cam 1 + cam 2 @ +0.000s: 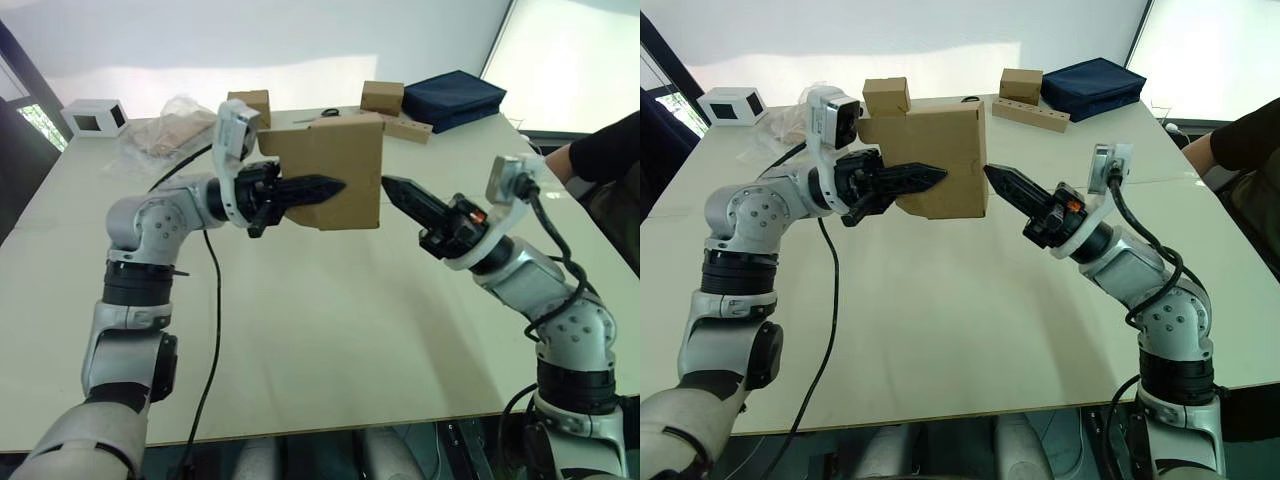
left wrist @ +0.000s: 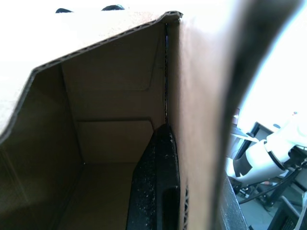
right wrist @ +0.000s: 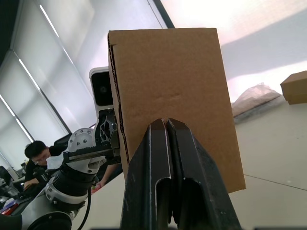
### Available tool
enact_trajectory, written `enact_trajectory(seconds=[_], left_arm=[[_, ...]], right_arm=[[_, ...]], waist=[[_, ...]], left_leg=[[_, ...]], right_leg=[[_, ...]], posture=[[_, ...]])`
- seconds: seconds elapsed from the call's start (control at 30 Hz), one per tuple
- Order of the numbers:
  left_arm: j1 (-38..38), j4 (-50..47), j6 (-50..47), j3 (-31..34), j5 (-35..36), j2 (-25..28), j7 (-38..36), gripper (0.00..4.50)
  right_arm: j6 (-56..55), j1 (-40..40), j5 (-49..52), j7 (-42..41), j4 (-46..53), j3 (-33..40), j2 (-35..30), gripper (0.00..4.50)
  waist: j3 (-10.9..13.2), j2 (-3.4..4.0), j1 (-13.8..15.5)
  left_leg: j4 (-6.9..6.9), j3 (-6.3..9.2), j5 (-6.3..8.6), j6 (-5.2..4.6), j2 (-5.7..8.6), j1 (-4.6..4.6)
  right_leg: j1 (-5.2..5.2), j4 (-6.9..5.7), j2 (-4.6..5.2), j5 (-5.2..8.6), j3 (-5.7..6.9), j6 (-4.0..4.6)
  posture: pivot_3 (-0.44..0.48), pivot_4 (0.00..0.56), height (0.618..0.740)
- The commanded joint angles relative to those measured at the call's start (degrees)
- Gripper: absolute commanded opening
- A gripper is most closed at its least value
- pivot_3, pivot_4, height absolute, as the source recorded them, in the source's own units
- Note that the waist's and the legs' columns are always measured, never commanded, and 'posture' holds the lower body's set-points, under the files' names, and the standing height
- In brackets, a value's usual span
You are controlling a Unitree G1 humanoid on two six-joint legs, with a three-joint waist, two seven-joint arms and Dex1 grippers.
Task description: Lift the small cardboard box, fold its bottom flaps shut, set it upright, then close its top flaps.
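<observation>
Head stereo pair looking down over table (image 1: 320,330), wrist cameras close against box (image 3: 168,86)

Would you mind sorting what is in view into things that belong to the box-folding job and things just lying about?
Part of the job:
- small cardboard box, held off the table
- left tool, clamped on the box wall
- right tool, shut, tip at the box side

Lying about:
- white box
- plastic bag
- two other small cartons
- wooden block
- navy bag

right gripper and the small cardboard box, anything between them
Nothing: in the right eye view the tip of the right gripper touches the side of the small cardboard box.
</observation>
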State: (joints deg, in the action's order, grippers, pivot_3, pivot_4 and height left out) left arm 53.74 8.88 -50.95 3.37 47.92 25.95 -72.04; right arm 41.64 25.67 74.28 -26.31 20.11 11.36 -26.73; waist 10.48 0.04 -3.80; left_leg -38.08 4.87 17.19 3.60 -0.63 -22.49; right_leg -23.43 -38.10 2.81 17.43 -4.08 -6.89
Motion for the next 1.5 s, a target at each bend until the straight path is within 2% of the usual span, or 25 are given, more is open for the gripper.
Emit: enact_trajectory(seconds=[0.03,0.27,0.37,0.47,0.6,0.83,0.93,1.2,1.33,1.5], left_arm=[[1.0,-1.1,0.2,-0.4,-0.2,0.1,-0.1,0.00],[1.7,-0.4,0.6,-0.5,-1.8,1.5,-0.4,0.00],[1.4,-1.5,3.7,-1.9,-5.0,3.0,-0.5,0.00],[1.0,-5.5,4.4,-8.4,-11.2,7.1,-0.5,0.00],[3.2,-11.1,4.4,-22.1,-22.1,14.3,-2.9,0.00],[9.1,-19.4,-2.3,-35.3,-32.9,17.0,0.2,0.00],[9.5,-23.5,-5.7,-39.4,-34.4,17.9,-0.3,0.00],[12.4,-25.0,-12.2,-48.1,-37.7,17.7,-0.3,0.00],[14.0,-25.1,-13.9,-51.6,-39.9,17.4,0.6,0.00],[17.6,-27.7,-14.3,-56.6,-40.6,17.1,-2.4,0.00]], right_arm=[[0.7,0.5,-0.2,-0.7,3.7,-2.2,0.9,0.02],[0.4,-1.4,0.4,-0.2,2.3,2.2,-0.6,0.02],[0.9,-4.0,2.9,0.9,1.6,5.8,-1.7,0.02],[3.2,-10.1,2.5,-0.2,3.2,7.2,-5.3,0.02],[6.3,-15.8,0.6,-3.4,6.8,7.1,-11.9,0.02],[8.3,-22.7,-11.5,-7.4,18.0,2.6,-25.3,0.02],[9.0,-23.5,-13.5,-7.7,21.9,1.8,-28.6,0.02],[10.0,-21.7,-17.7,-7.0,26.3,-2.0,-31.5,0.02],[10.5,-21.2,-18.9,-5.8,27.3,-3.6,-30.5,0.02],[9.9,-21.0,-21.3,-4.5,26.0,-5.9,-28.6,0.02]], waist=[[0.0,0.00,0.0],[0.0,0.00,0.0],[0.0,0.00,0.3],[0.0,0.00,0.5],[0.0,0.00,1.1],[0.0,-0.04,1.7],[0.0,-0.03,1.4],[0.1,-0.10,1.7],[0.1,-0.14,1.9],[0.1,-0.15,1.8]], left_leg=[[0.00,0.00,0.00,0.00,0.00,0.00],[0.00,0.00,0.00,0.00,0.00,0.00],[0.00,0.00,0.00,0.00,0.00,0.00],[0.01,0.00,0.02,-0.04,0.00,0.00],[0.02,-0.04,0.10,-0.19,0.01,0.04],[-0.02,-0.01,0.16,-0.28,0.01,0.00],[-0.02,-0.01,0.18,-0.32,0.00,0.03],[-0.05,-0.01,0.18,-0.32,-0.02,0.04],[-0.06,-0.01,0.18,-0.32,-0.02,0.03],[-0.05,-0.01,0.18,-0.32,-0.02,0.04]], right_leg=[[0.00,0.00,0.00,0.00,0.00,0.00],[0.00,0.00,0.00,0.00,0.00,0.00],[0.00,0.00,0.00,0.00,0.00,0.00],[0.01,0.02,0.00,0.00,0.00,0.00],[0.03,0.01,-0.02,0.00,-0.04,0.00],[0.06,0.03,-0.07,0.01,-0.04,-0.01],[0.08,0.05,-0.10,0.01,-0.05,-0.01],[0.09,0.03,-0.11,0.01,-0.05,-0.01],[0.09,0.03,-0.11,0.01,-0.05,-0.01],[0.09,0.03,-0.11,0.01,-0.05,-0.01]], posture=[[0.000,0.150,0.740],[0.000,0.150,0.740],[0.000,0.150,0.740],[0.000,0.150,0.740],[0.000,0.150,0.740],[0.000,0.150,0.740],[0.000,0.150,0.740],[0.000,0.150,0.740],[0.000,0.150,0.740],[0.000,0.150,0.740]])
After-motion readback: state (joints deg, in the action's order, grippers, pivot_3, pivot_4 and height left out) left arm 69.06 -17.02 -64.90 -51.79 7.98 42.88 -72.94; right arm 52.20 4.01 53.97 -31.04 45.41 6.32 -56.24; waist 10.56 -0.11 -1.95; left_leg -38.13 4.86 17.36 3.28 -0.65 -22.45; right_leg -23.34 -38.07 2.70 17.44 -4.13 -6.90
